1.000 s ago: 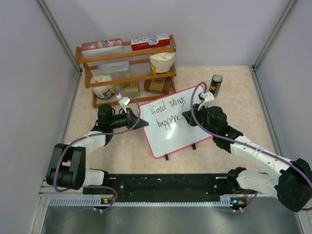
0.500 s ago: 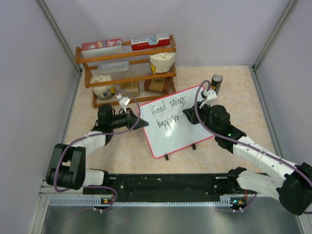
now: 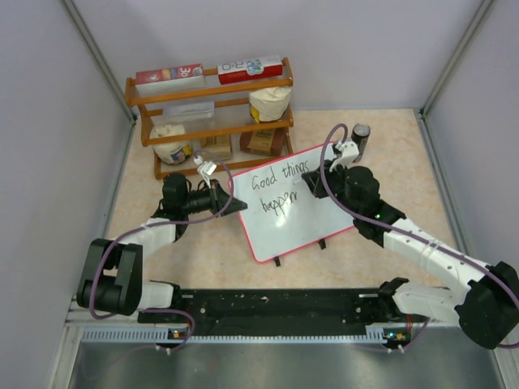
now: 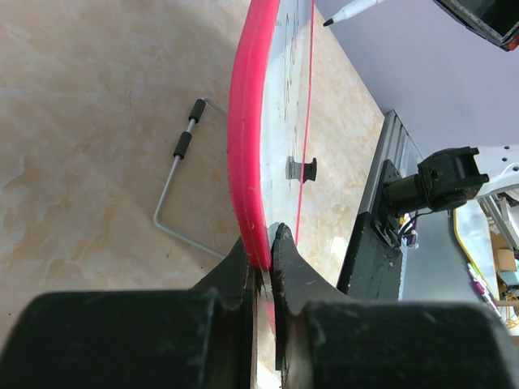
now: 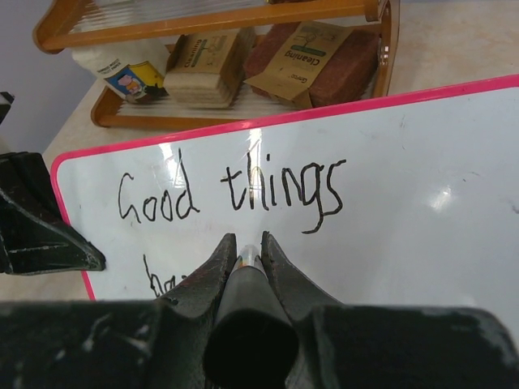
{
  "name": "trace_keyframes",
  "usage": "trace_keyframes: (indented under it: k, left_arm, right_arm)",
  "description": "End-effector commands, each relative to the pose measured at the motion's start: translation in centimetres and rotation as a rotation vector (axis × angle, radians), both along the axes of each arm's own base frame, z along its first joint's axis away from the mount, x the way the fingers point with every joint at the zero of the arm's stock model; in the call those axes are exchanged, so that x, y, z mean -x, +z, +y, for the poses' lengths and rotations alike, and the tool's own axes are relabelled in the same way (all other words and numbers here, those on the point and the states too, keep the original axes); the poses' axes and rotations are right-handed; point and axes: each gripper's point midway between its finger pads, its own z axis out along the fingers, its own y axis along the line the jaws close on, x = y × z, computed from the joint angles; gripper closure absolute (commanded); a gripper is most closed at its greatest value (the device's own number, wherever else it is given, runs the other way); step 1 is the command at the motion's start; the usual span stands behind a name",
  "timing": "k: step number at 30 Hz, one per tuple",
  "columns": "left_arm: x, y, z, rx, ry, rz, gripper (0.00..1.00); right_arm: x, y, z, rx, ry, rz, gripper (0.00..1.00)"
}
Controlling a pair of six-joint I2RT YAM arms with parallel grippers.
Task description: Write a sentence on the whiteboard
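The whiteboard stands tilted on the table, pink-framed, with black feet at its near edge. The sentence reads "Good things" on top, with "happen" below it. My left gripper is shut on the board's left edge. In the left wrist view its fingers pinch the pink frame at the gripper's tip. My right gripper is shut on a black marker. It hovers in front of the board, just below "things". The marker's tip is off the surface.
A wooden rack with boxes and bags stands behind the board. A dark can sits at the board's far right corner. A wire stand lies behind the board. A black rail runs along the near edge.
My right gripper has moved with the marker from the end of the lower line up toward the far edge, just below "things". The left gripper and board have not moved.
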Motion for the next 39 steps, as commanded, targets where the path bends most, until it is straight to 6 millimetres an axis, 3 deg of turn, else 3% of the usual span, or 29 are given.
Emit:
trace_keyframes:
  k: [1,15,27,39]
  left_arm:
    - [2.0,-4.3,0.0,-0.119,-0.067,-0.055,1.00]
    - [2.0,-4.2,0.0,-0.118,-0.068,-0.056,1.00]
    - [2.0,-4.2,0.1,-0.119,-0.065,-0.058,1.00]
    - [2.0,-4.3,0.0,-0.118,-0.068,-0.055,1.00]
  right_arm:
    - [-0.7,1.5,-0.4,-0.020,-0.026,-0.043,1.00]
    - [-0.8,-3.5,-0.9,0.051,-0.047,0.039,1.00]
    - [0.6,-0.1,-1.8,-0.014,-0.049,-0.035,1.00]
    - [0.0,-2.6,-1.6,0.025,-0.055,0.012,1.00]
